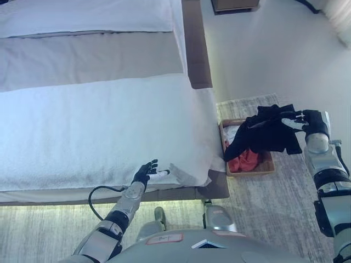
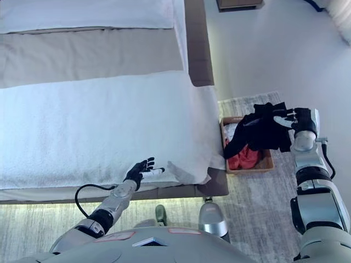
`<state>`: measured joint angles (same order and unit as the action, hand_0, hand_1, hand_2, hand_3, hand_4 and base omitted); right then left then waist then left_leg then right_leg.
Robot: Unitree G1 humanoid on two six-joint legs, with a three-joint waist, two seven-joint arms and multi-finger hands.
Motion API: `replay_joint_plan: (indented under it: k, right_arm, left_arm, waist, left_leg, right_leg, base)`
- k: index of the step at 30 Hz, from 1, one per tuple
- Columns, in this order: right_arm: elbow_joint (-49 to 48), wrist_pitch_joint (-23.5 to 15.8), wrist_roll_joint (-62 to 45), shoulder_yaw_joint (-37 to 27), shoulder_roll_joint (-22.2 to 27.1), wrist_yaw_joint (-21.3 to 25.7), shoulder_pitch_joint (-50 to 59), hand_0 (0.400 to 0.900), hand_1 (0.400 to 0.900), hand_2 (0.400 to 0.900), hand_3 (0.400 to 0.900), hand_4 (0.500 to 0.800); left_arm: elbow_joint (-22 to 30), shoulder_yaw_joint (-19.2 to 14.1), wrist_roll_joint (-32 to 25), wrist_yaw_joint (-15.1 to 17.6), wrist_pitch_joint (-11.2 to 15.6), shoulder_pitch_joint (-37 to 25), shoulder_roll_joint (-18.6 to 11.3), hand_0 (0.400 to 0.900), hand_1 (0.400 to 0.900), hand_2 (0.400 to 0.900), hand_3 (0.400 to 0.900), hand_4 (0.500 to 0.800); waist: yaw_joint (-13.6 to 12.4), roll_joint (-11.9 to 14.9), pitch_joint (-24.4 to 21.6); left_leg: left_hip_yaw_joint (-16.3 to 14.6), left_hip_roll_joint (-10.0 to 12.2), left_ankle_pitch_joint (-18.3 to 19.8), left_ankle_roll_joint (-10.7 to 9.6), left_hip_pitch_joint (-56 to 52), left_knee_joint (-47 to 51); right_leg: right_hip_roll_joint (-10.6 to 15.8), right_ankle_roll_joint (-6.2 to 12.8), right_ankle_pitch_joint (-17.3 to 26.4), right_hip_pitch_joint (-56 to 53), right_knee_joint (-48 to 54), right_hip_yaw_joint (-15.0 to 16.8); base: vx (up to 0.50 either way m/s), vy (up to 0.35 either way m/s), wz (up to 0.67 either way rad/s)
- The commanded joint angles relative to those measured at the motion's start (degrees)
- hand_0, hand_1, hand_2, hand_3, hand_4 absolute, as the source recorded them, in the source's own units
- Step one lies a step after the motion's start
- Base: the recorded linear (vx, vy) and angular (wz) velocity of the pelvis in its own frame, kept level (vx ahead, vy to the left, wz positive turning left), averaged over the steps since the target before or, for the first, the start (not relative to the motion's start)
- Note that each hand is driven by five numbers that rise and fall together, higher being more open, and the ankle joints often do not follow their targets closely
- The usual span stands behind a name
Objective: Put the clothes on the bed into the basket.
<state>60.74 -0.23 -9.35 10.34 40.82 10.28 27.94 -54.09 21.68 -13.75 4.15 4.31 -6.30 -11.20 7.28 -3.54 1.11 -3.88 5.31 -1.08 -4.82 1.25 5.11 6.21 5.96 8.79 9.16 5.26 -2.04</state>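
While the right hand [image 1: 307, 120] clutches a black garment [image 1: 263, 134] in the left eye view, the cloth hangs from its curled fingers toward the view's left, above the basket [image 1: 269, 167] on the rug [image 1: 274, 213] beside the bed [image 1: 98, 126]. A red garment [image 1: 244, 160] lies inside the basket. From the right eye view, the left hand [image 2: 140, 170] hovers above the white bedcover's near edge, fingers spread and holding nothing, well apart from the black garment.

I can read no text, label, number or sign anywhere before me: none on the bed [image 1: 98, 126], none on the basket [image 1: 267, 167], none on the black garment [image 1: 263, 134] or the rug [image 1: 274, 213].
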Motion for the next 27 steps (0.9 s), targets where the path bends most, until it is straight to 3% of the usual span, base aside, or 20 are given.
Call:
replay_joint_plan:
  k: [1,2,19,27]
  right_arm:
    - [5.06,-3.18,-1.95,0.50,3.86,0.93,10.83,0.818,0.818,0.818,0.818,0.751]
    - [6.10,-3.10,-1.86,0.81,3.68,0.94,11.30,0.900,0.900,0.900,0.900,0.800]
    - [10.23,-2.14,-0.94,2.25,3.11,1.64,13.68,0.900,0.900,0.900,0.900,0.800]
    - [5.39,-2.52,-0.44,1.29,2.57,2.71,11.94,0.900,0.900,0.900,0.900,0.800]
  left_arm:
    - [-1.71,0.94,0.60,0.00,2.36,-5.19,-1.90,0.900,0.900,0.900,0.900,0.800]
    - [-1.83,1.03,0.65,0.08,2.36,-5.28,-1.79,0.900,0.900,0.900,0.900,0.800]
    - [-2.34,1.05,0.72,0.90,2.02,-5.40,-1.39,0.900,0.900,0.900,0.900,0.800]
    - [-2.93,-0.01,1.22,1.37,2.08,-5.06,-1.56,0.900,0.900,0.900,0.900,0.800]
  waist:
    - [-0.82,4.80,-0.55]
    - [-0.96,4.75,-0.50]
    - [-1.41,4.72,-0.79]
    - [-1.15,4.82,-1.16]
  left_leg:
    - [-0.70,0.14,2.52,0.10,-0.41,-0.11]
    - [-0.52,0.14,2.42,0.06,-0.28,-0.11]
    - [0.60,0.45,2.27,-0.04,-0.16,-0.11]
    - [0.37,0.37,2.49,0.02,-0.55,-0.11]
  right_leg:
    - [2.76,3.73,-0.95,-0.88,-0.26,1.11]
    - [2.72,3.69,-0.99,-0.89,-0.26,0.99]
    - [2.53,3.34,-1.81,-2.06,-0.26,-0.36]
    - [2.59,3.37,-1.82,-2.36,-0.26,-0.12]
  base:
    - [0.00,-0.024,0.09]
    - [0.00,-0.026,0.09]
    - [0.00,-0.010,0.03]
    - [0.00,0.004,-0.03]
